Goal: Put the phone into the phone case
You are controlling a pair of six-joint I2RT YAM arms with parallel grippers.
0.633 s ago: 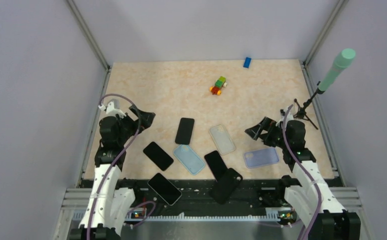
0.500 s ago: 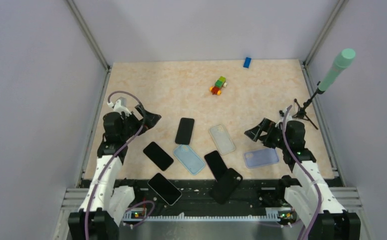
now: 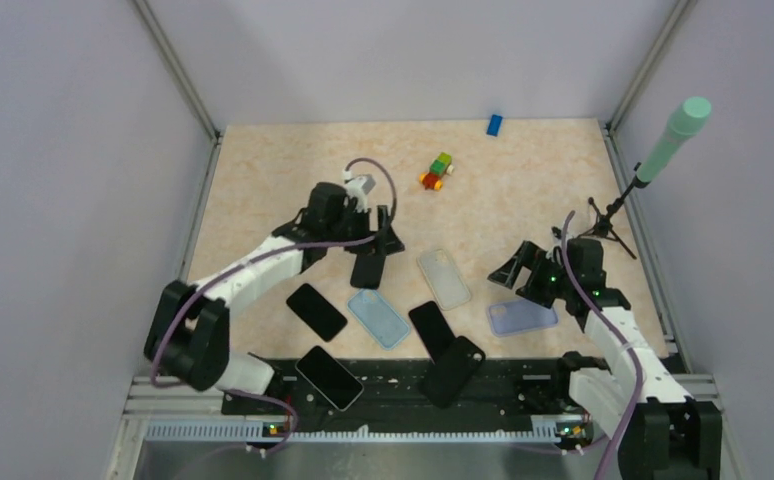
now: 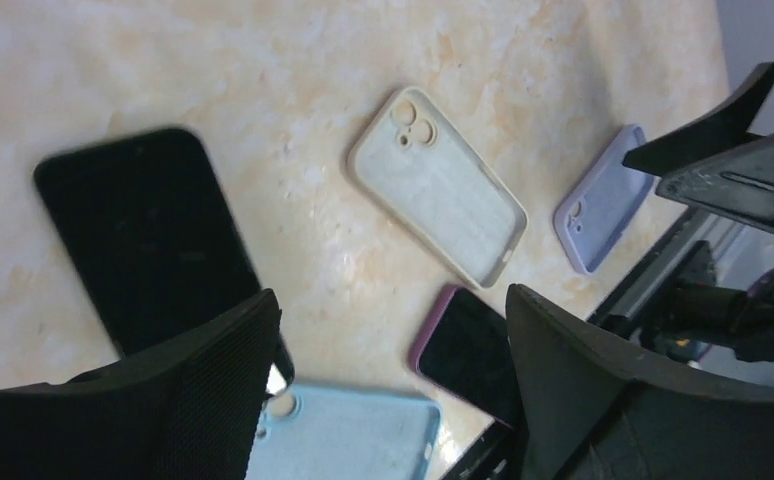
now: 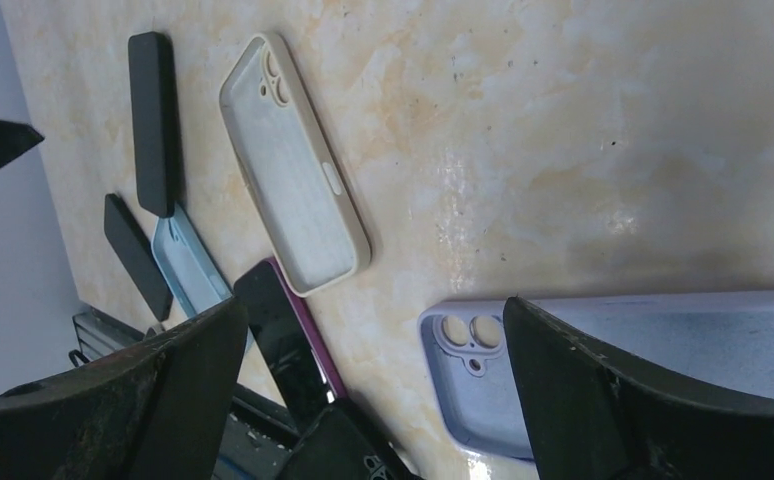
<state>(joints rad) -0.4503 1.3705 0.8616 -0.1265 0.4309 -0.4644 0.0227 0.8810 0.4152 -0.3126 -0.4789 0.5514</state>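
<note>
We line up on the phone (image 4: 148, 235)
Left gripper (image 4: 391, 300) sweeps wide by its far end, not yet straddling its edges; right gripper (image 5: 375, 305), also wide, waits above the lilac case (image 3: 523, 318).

On the table (image 3: 263, 180), a phone (image 3: 367, 272) lies just behind one case (image 3: 378, 318), with another case (image 3: 444, 278) to its right.

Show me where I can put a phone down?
Bare table lies at the far left, between the side rail and the toy blocks, and again between those blocks and the tripod stand. The near middle is crowded: black phones, the light blue case, beige case and lilac case lie close together.
</note>
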